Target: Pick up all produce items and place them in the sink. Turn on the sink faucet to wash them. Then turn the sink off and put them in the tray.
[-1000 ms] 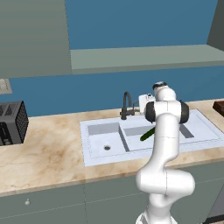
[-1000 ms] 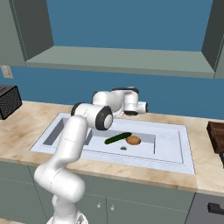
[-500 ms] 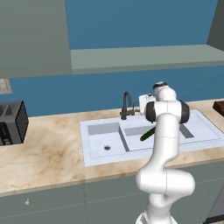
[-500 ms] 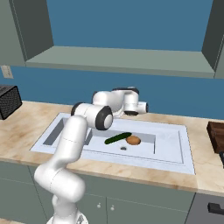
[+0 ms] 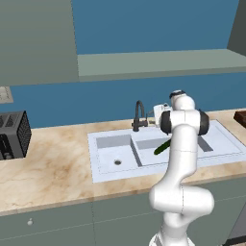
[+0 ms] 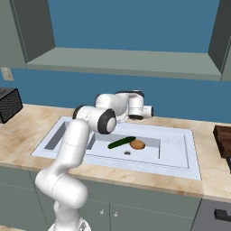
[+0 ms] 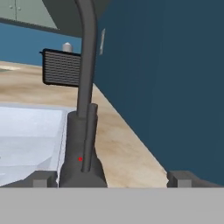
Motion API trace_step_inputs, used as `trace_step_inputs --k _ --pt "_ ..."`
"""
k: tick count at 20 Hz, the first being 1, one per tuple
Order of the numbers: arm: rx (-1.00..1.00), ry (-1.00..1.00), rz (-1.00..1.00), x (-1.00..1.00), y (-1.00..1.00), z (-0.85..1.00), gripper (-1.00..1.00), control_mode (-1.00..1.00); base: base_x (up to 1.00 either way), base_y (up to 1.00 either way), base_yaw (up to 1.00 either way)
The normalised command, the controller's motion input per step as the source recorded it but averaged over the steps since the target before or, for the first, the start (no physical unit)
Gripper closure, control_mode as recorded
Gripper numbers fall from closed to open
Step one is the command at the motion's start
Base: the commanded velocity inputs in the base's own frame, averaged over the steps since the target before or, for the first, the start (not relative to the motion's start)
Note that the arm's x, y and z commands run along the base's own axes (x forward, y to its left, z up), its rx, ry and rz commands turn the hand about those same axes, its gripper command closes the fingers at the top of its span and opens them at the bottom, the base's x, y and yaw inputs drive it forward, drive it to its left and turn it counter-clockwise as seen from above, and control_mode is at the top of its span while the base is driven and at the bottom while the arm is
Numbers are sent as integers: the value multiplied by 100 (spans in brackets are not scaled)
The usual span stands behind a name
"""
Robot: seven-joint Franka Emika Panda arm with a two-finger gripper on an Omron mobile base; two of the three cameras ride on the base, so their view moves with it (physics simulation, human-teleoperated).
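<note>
Blue wall and grey cabinets stand behind a marbled beige surface [image 5: 53,163] that carries the pale double sink [image 6: 180,160]. Over the last second almost nothing has shifted: the arm stays reached out to the far rim of the sink, and the gripper [image 7: 111,178] stays released, its two finger tips standing wide on either side of the base of the sink faucet [image 7: 83,144] without visibly touching it. Its lever reads as the slim dark bar rising against the faucet body in the hand view.

Both produce items already lie in the larger basin: the cucumber [image 6: 121,142] aslant, with the potato [image 6: 137,145] just beside its right end, near the drain. No water can be seen running.

So the loading step looks finished and the washing step is in hand; the pause suggests the gripper is lined up on the faucet but has not yet worked the lever. The tray [image 6: 223,140] waits at the far right of the surface, well apart from the sink, and a black toaster [image 5: 13,134] sits at the far left.
</note>
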Motion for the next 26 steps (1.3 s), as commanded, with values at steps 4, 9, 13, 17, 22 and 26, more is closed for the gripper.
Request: trace_step_inputs --k 4,9,13,17,22,26 --pt "0 0 1 -3 0 0 -100 -100 0 0 0" --pt "0 0 1 0 0 0 -100 -100 0 0 0" --pt "0 0 3 0 0 0 -100 -100 0 0 0" --pt "0 0 4 0 0 0 -100 -100 0 0 0" --pt "0 1 5 -1 -4 0 -100 -100 0 0 0" --pt "0 4 0 0 -12 9 -100 -100 0 0 0"
